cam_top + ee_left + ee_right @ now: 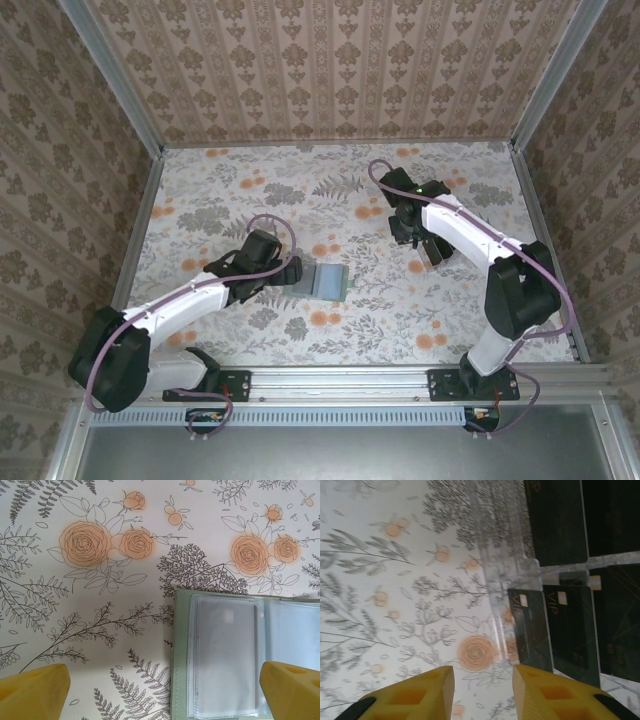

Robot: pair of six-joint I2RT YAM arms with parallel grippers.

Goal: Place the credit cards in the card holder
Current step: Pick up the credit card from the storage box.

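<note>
The card holder (327,282) lies open on the floral table, a grey-green cover (182,655) with clear plastic sleeves (225,650) inside. My left gripper (292,270) is at its left edge. It stands open (162,695), and the holder's left half lies between the yellow fingertips (35,692). Several black credit cards (570,630) marked VIP stand in a clear tiered rack (505,565). My right gripper (410,232) hovers open (482,692) just left of the rack (437,250). Its right finger (555,695) is below the nearest card (530,630), and nothing is between the jaws.
Patterned walls and metal posts (130,105) enclose the table on three sides. A metal rail (340,380) runs along the near edge by the arm bases. Bare floral tabletop (300,190) stretches between and behind the two arms.
</note>
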